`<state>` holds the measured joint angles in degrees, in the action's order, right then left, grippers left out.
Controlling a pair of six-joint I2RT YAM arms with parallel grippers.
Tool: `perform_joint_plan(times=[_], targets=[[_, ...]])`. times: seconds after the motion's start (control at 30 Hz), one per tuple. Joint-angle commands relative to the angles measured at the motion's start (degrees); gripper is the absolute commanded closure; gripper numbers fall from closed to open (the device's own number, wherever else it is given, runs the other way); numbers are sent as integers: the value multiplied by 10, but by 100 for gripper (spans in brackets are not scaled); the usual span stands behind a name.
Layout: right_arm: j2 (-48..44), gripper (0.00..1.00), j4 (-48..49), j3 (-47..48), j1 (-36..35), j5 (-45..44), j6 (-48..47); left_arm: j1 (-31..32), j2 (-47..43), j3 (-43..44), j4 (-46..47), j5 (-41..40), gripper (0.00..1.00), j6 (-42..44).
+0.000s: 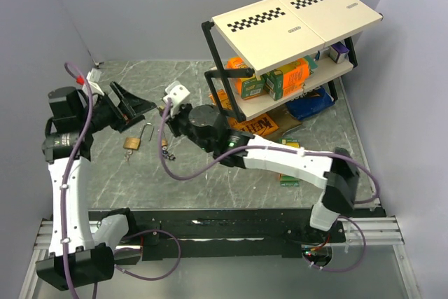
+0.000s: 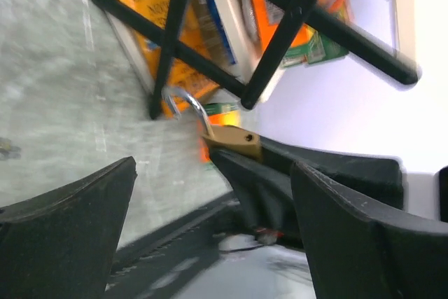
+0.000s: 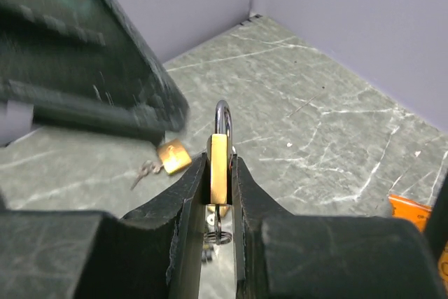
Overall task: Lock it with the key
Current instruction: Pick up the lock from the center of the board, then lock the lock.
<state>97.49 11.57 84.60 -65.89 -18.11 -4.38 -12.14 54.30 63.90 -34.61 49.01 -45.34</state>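
Brass slab padlock (image 3: 219,169), seemingly clamped in right hand (image 3: 219,160).

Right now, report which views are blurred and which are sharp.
Left wrist view: motion-smeared throughout, the black metal shelf frame streaked. Right wrist view: the clamped brass padlock is crisp, the black left arm behind blurred. Top view: sharp, evenly lit.
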Motion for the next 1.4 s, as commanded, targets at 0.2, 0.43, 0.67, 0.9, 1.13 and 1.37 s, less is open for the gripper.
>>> perform_joint_plan(times=[0.2, 0.43, 0.67, 0.9, 1.13, 1.37], targets=[[-195, 100, -44, -110, 1, 178, -78, -3, 32, 151, -262, 97, 4, 364], [-274, 100, -111, -152, 4, 301, -91, -3, -2, 124, -338, 192, 1, 624], [-293, 100, -189, -139, 23, 402, -67, -3, -98, 60, -435, 245, 13, 949], [-271, 100, -226, -116, 25, 474, -46, 26, -128, 22, -384, 254, 18, 1003], [-266, 100, -235, -109, 35, 483, -41, 102, -86, 30, -398, 225, 26, 1057], [-260, 100, -225, -113, 37, 487, -35, 195, -98, -11, -246, 195, 46, 876]])
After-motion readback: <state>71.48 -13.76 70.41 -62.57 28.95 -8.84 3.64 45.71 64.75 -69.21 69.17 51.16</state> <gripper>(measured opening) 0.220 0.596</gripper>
